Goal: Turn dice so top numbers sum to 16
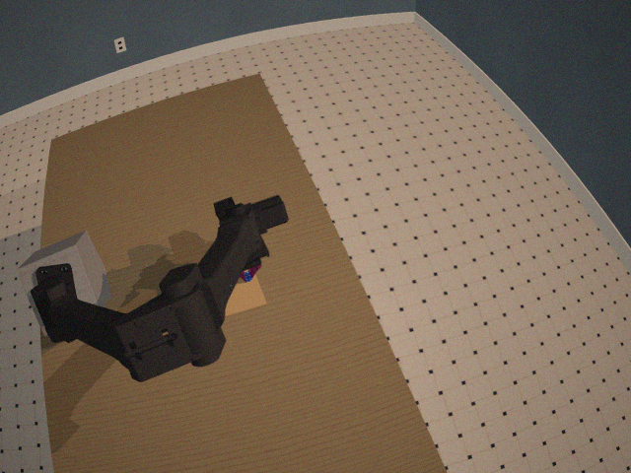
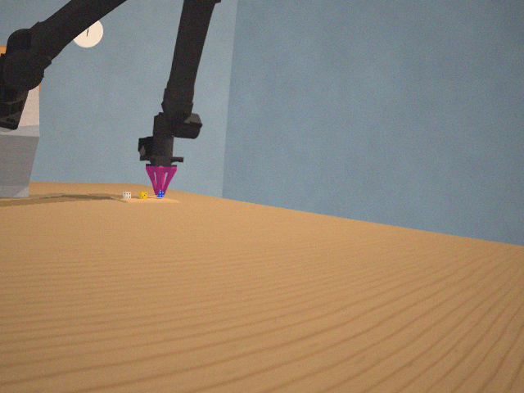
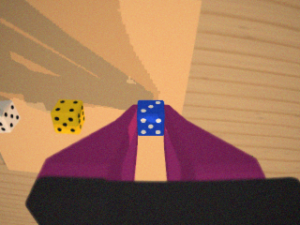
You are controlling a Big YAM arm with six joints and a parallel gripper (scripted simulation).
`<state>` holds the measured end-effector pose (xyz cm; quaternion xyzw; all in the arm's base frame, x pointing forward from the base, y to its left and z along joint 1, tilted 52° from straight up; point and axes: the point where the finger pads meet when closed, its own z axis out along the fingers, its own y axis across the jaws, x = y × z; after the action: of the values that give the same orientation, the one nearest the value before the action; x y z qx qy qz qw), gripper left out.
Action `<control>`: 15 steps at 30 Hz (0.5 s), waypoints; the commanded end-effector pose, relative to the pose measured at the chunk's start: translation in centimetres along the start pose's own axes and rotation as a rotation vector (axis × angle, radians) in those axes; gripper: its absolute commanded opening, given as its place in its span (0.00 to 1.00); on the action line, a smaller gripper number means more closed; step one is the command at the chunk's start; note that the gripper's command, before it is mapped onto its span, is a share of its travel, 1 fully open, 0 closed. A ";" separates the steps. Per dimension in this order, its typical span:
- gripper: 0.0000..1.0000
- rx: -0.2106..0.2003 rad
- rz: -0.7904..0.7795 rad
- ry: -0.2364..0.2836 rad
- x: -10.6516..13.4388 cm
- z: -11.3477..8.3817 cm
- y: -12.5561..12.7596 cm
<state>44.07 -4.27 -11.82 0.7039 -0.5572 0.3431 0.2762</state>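
My gripper [image 1: 251, 270] [image 2: 160, 194] [image 3: 150, 113] has magenta fingers pointing down. It is shut on the blue die [image 1: 247, 276] [image 2: 160, 194] [image 3: 151, 118], low over the right part of the tan mat [image 1: 248, 299] [image 2: 147, 201] [image 3: 164, 28]. Whether the die touches the mat is not clear. In the wrist view, its upper visible face has three pips and its lower one five. The yellow die [image 2: 143, 195] [image 3: 67, 116] and the white die [image 2: 127, 195] [image 3: 8, 116] stand on the mat, left of the gripper. The arm hides both in the top view.
The arm's grey base block [image 1: 92, 264] [image 2: 15, 164] stands at the left. The arm [image 1: 168, 325] [image 2: 182, 71] reaches over the mat and casts shadows on it. The table's right edge lies beyond the mat in the top view.
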 end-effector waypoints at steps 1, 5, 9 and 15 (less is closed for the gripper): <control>0.11 0.000 -0.023 0.000 -0.7 0.1 0.2; 0.11 0.000 -0.023 0.000 -0.7 0.1 0.2; 0.11 0.000 -0.023 0.000 -0.7 0.1 0.2; 0.11 -0.003 -0.029 0.000 -0.6 0.3 0.5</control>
<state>43.94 -4.29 -11.86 0.7053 -0.5555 0.3420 0.2776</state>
